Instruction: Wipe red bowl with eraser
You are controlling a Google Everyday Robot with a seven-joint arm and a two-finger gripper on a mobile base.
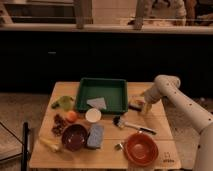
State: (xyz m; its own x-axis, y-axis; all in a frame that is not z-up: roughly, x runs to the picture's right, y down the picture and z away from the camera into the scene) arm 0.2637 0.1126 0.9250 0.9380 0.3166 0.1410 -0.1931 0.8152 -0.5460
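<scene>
From where I stood, the robot's white arm reached in over the right edge of the wooden table [165, 122], elbow high and forearm sloping down. The gripper [141, 105] was low over the tabletop near the far right corner, just beside the right wall of the green tray [102, 81]. The eraser [146, 107], a small pale block, sat right at the tip of the gripper, touching it or all but. I couldn't tell whether the gripper had it clamped or was only resting against it, nor whether the block was off the wood.

The red bowl [141, 148] stood upright near the near right corner, well apart from the gripper. Between the two lay a black-handled brush [132, 125], slanting toward the right edge. A tiny metallic object [119, 146] sat just left of the red bowl.

The tray took up the middle of the far edge, with a grey cloth [97, 103] inside it. In front of it was a small white bowl [93, 115], then a blue sponge [95, 135] beside a maroon bowl [74, 136] toward the near edge. An orange fruit [71, 116] and a green item [63, 102] sat toward the left edge.
</scene>
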